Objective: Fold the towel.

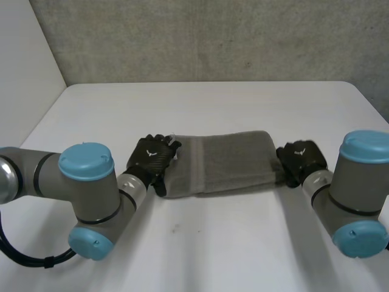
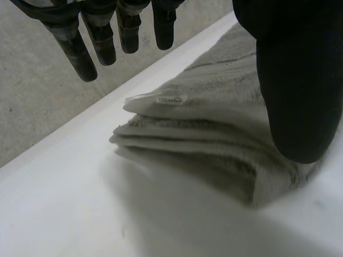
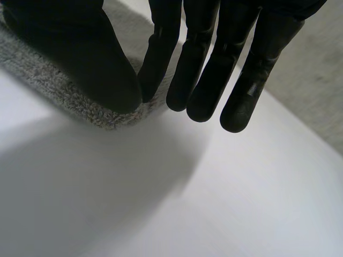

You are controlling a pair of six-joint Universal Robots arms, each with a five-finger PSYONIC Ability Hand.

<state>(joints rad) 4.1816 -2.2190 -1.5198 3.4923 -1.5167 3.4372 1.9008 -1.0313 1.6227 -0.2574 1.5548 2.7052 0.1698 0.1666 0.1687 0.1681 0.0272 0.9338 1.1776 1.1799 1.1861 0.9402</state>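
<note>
White table — matte and flat, its far right corner rounded. Behind its far edge stands a grey wall, rough and speckled like bare concrete. At the left a paler, smooth white panel meets the grey wall in a vertical seam. Light soft and even — shadows on the tabletop are broad, with blurred edges. One small dark speck marks the near tabletop.

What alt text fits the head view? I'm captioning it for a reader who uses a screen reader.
A grey towel, folded into a long band, lies across a white table. The left robot hand is at one end of the towel and the right robot hand at the other.
</note>
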